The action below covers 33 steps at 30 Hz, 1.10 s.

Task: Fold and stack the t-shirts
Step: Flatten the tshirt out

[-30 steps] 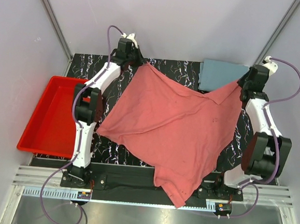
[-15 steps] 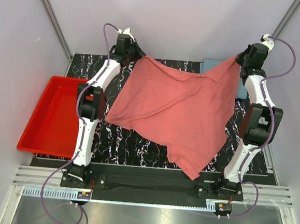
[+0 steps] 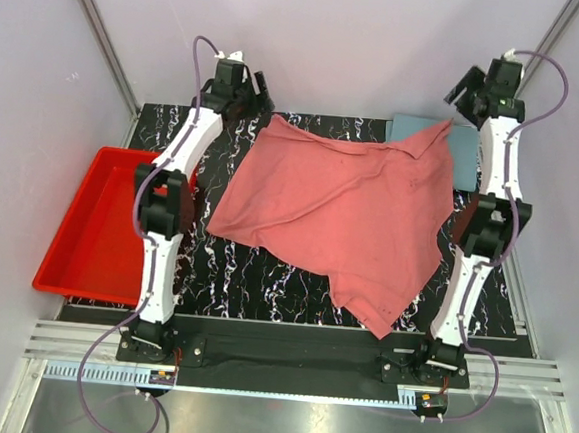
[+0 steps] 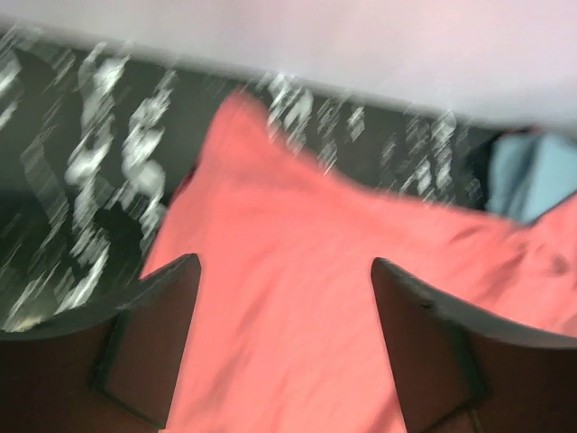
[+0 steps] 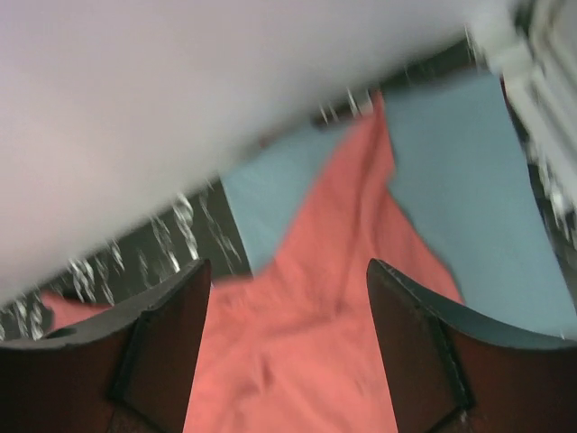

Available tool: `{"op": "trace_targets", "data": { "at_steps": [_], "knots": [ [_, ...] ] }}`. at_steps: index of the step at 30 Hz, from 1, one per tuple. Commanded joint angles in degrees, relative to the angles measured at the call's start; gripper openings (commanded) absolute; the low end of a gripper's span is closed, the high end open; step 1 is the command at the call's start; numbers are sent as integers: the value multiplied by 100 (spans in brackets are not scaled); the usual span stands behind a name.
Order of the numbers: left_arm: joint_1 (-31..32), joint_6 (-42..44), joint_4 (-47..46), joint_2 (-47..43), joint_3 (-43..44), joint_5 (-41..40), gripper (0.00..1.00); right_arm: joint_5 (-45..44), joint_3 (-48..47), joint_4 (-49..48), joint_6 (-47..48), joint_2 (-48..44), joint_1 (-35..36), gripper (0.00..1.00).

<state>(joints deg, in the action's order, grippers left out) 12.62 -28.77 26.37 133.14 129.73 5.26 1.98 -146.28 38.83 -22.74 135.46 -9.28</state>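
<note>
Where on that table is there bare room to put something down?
The front-left patch of table, between the left arm and the pink shirt, is bare; so is the red tray. The far right corner is crowded: the pink shirt overlaps the blue shirt beside the right arm.

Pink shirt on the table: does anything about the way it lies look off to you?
Yes. The salmon-pink t-shirt lies crooked and wrinkled rather than square to the table. Its far right corner is draped over the grey-blue t-shirt at the back, partly covering it.
</note>
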Motion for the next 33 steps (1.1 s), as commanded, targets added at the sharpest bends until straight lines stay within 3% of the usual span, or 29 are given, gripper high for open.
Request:
{"op": "trace_targets", "data": {
  "at_steps": [1, 3, 5, 7, 11, 13, 17, 20, 24, 33],
  "knots": [
    [-23, 487, 623, -1508, -771, -508, 72, -119, 1597, 1260, -89, -1334, 22, 77],
    [30, 496, 580, -2026, -1908, -623, 64, 56, 3069, 1022, -387, -2359, 75, 75],
    [73, 469, 501, -2800, -2721, -561, 51, 320, 3787, 1039, -476, -2926, 346, 72],
    [170, 574, 457, -3483, -3721, -474, 45, 338, 4533, 1144, -416, -3594, 706, 72],
    [346, 382, 236, -4793, -5412, -1095, 31, 565, 5563, 1600, -476, -4630, 1856, 70],
    [381, 355, 394, -5113, -6035, -1385, 30, 628, 5855, 1724, -652, -4975, 2122, 69],
    [390, -127, 896, -5526, -6730, -1817, 38, 629, 6576, 1838, -1030, -5932, 2466, 67],
    [390, -452, 730, -5711, -7214, -1879, 37, 628, 6954, 1926, -1215, -6337, 2466, 65],
    [390, -796, 668, -5405, -7409, -1993, 31, 567, 7069, 2076, -1171, -6558, 2475, 65],
    [381, -893, 448, -4956, -7638, -2161, 34, 532, 7218, 2208, -1136, -6848, 2475, 64]
  ]
}}
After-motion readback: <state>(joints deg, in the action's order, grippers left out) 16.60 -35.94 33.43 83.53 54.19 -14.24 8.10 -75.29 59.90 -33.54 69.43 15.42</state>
